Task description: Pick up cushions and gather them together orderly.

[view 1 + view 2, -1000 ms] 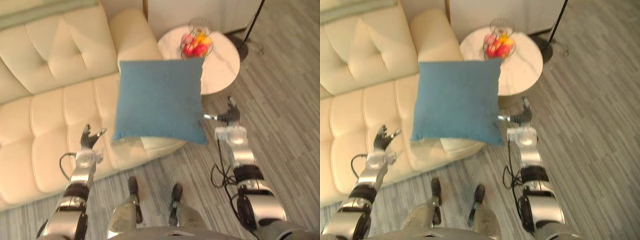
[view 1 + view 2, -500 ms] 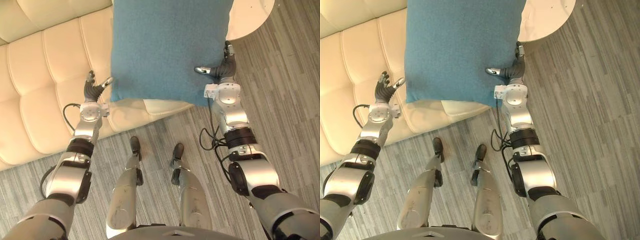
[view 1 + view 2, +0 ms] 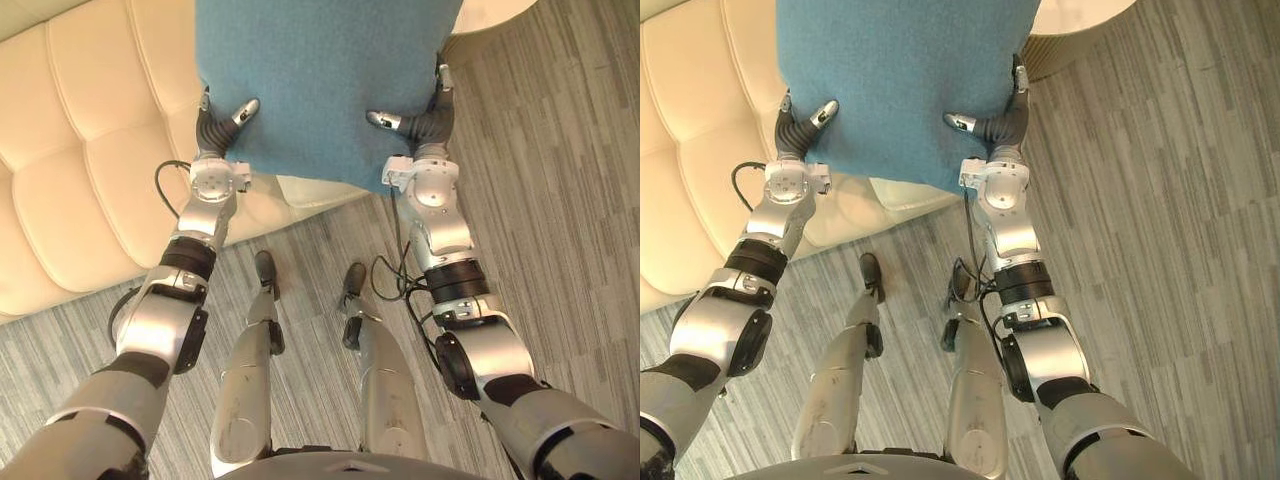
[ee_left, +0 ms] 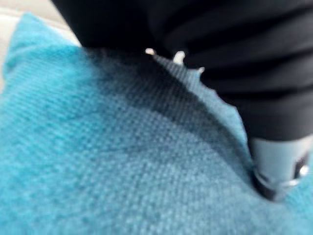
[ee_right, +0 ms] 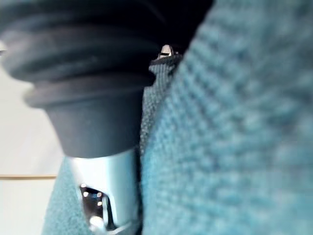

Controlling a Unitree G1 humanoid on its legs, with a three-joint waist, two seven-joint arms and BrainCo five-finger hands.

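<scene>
Blue cushion is up off the seat, held square-on between both hands over the front edge of the cream tufted sofa. Grey plank floor lies below.

Left hand has the lower left edge and right hand the lower right edge. On each, the thumb lies across the near face and the fingers wrap round behind, clamped onto the fabric. The two grips sit level, well apart.

Handling, by my reckoning:
- Light and soft. It hangs flat without sagging much, so the fill is probably fairly firm.
- The cover is a coarse weave, seen close in the left wrist view, where the thumb tip dents it. It looks grippy and unlikely to slip.
- Not fragile; a drop would cost only neatness.
- A soft body gives under a pinch, so a shallow hold could creep off the seam.
- Best purchase is as now: one hand near each lower corner, thumbs over the near face. That keeps it from swivelling when set down.
</scene>
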